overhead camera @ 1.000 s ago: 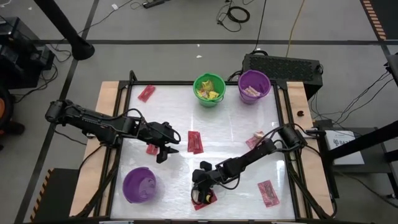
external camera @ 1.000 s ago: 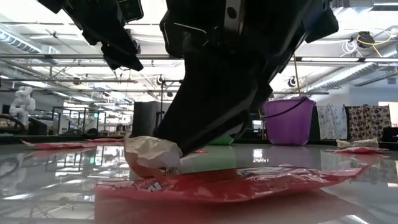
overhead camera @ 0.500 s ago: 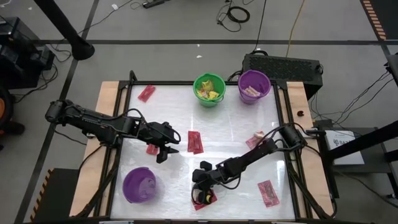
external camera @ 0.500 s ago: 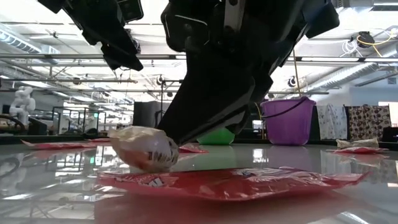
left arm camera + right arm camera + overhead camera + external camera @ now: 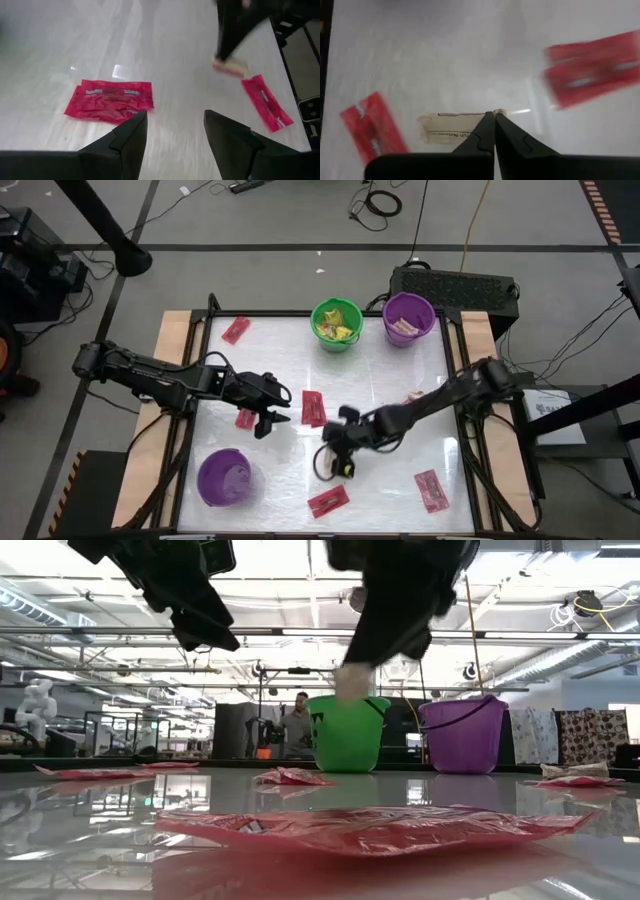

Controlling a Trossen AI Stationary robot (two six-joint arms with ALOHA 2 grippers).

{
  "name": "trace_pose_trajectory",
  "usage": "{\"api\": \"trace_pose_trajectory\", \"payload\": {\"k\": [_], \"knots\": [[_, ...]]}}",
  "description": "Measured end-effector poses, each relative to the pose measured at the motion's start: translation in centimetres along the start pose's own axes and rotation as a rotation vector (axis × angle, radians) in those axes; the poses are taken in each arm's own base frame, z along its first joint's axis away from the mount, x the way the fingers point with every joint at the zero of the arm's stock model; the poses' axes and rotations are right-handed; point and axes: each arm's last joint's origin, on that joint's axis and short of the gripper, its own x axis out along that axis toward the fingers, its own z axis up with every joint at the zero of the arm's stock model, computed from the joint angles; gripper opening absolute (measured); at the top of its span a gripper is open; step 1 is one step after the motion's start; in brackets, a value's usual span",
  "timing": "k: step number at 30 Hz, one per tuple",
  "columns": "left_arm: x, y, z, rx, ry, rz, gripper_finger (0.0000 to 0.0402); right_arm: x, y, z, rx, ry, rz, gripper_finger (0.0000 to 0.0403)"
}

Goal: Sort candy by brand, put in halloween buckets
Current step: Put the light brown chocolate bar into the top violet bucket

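My right gripper (image 5: 335, 464) hangs above the table's middle, shut on a small tan candy piece (image 5: 451, 128), which also shows in the low view as the tan piece (image 5: 350, 683). My left gripper (image 5: 271, 420) hovers open left of centre, beside two overlapping red packets (image 5: 110, 97). More red packets lie flat: one (image 5: 328, 501) near the near edge, one (image 5: 431, 490) to the right, one (image 5: 235, 330) far left. The green bucket (image 5: 336, 325) holding yellow packets and a purple bucket (image 5: 408, 318) stand at the far edge. The second purple bucket (image 5: 224, 477) stands near left. My right gripper pinches the tan piece between its two shut fingers (image 5: 482, 134) at one end of the wrapper (image 5: 490, 114), coming from above and pointing down. The piece is lifted clear of the table and hangs below the fingertips (image 5: 352, 668).
A red packet (image 5: 313, 408) lies between the two grippers, and a small pink piece (image 5: 412, 400) lies right of centre. The table's raised frame (image 5: 190, 380) runs along both sides. Free table surface (image 5: 380, 370) stretches between the grippers and the far buckets.
My right gripper has risen from the red packet near the near edge, carrying the tan piece up, clear of the table and toward the far edge. The red packet stayed flat where it was. My left gripper has kept still.
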Motion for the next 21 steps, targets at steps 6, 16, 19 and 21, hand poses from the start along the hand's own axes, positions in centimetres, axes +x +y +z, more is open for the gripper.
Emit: {"api": "trace_pose_trajectory", "payload": {"k": [6,16,19,21], "knots": [[0.0,0.3,0.1,-0.003,-0.026,0.070,0.0203,-7.0,-4.1,1.8,-0.032,-0.076,-0.148,0.0000],[0.0,0.4,0.6,-0.004,-0.090,0.137,0.0203,-17.1,-13.1,1.9,0.078,-0.131,-0.387,0.0000],[-0.1,0.5,0.7,-0.007,-0.118,0.175,0.0203,-19.1,-15.3,1.6,0.150,-0.163,-0.437,0.0000],[-0.1,0.5,0.8,-0.030,-0.136,0.204,0.0203,-20.1,-16.6,1.3,0.179,-0.173,-0.471,0.0000]]}}
